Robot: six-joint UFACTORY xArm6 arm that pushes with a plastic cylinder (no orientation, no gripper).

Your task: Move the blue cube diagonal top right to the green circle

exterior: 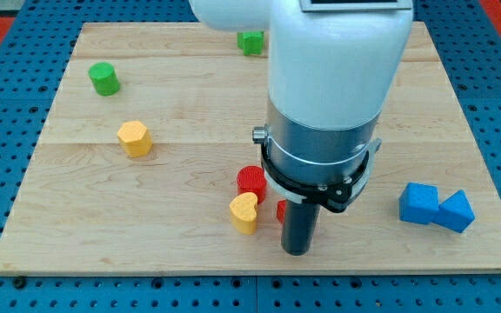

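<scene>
Blue cube (pixel 418 203), light and rigid, should slide if pushed from its lower-right; gripperless tip (pixel 297 252) sits well left.

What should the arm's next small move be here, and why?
Probably slide my tip toward the view's right, to the blue cube, which sits far right beside a second blue block. The green circle lies at the top left, so the cube needs pushing from its right side.
</scene>
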